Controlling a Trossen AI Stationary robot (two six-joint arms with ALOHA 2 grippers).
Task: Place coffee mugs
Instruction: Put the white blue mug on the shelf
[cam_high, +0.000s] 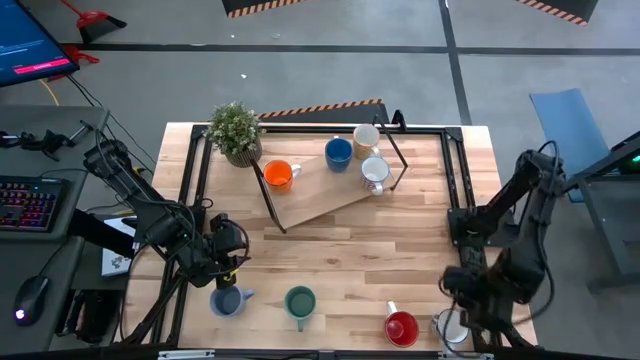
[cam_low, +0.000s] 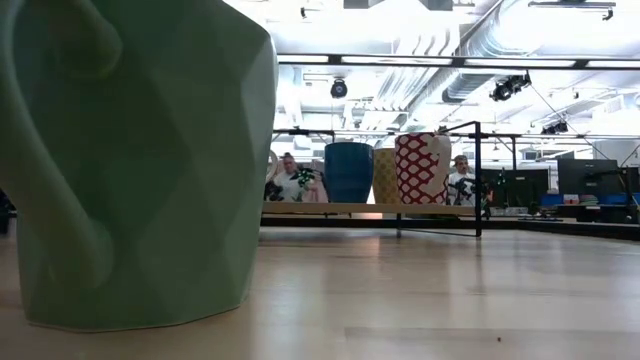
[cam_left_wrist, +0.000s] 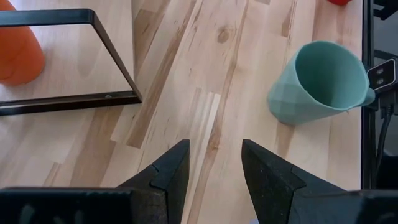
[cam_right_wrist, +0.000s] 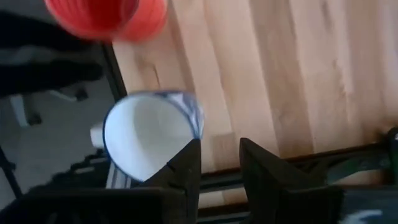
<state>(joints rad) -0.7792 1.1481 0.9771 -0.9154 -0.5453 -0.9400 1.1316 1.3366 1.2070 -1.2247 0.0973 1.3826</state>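
Your left jaws (cam_left_wrist: 214, 168) hang slightly parted and empty over the wooden counter (cam_high: 340, 250), near the faceted green mug (cam_left_wrist: 320, 81). Your right jaws (cam_right_wrist: 219, 165), also narrowly parted, hold nothing beside the white mug (cam_right_wrist: 146, 140) at the counter's edge.

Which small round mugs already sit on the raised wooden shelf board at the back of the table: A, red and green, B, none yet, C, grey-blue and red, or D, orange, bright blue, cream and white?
D: the high view shows the orange mug, bright blue mug, cream mug and white mug standing on the wooden shelf board.
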